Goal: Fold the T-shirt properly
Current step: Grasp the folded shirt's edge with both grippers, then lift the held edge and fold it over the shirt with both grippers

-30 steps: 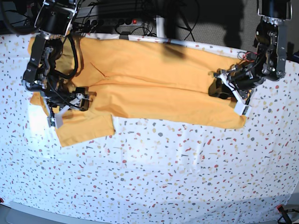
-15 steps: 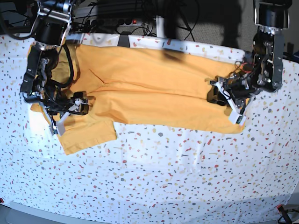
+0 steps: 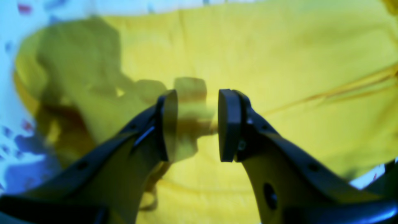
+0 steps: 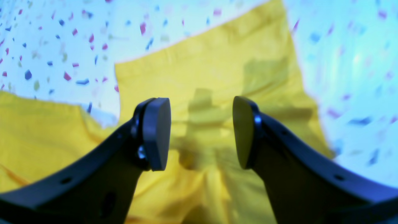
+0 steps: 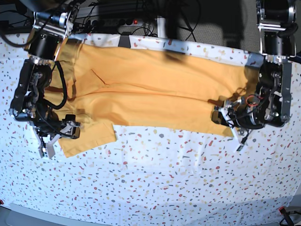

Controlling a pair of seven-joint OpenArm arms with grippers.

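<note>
The T-shirt point(image 5: 155, 89) lies long across the table point(image 5: 164, 179) between my arms, my left gripper point(image 3: 197, 124) over its one end, my right gripper point(image 4: 201, 133) over the sleeve end, both open and empty.

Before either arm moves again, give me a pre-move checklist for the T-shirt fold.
1. Left gripper open above cloth: ok.
2. Right gripper open above cloth: ok.
3. Either gripper holding fabric: not ok, both jaw gaps are empty.
4. T-shirt lying spread on the speckled table cover: ok, a few creases.
5. Near sleeve flat, not bunched: ok.
6. Lettering side up or down: cannot tell.
</note>
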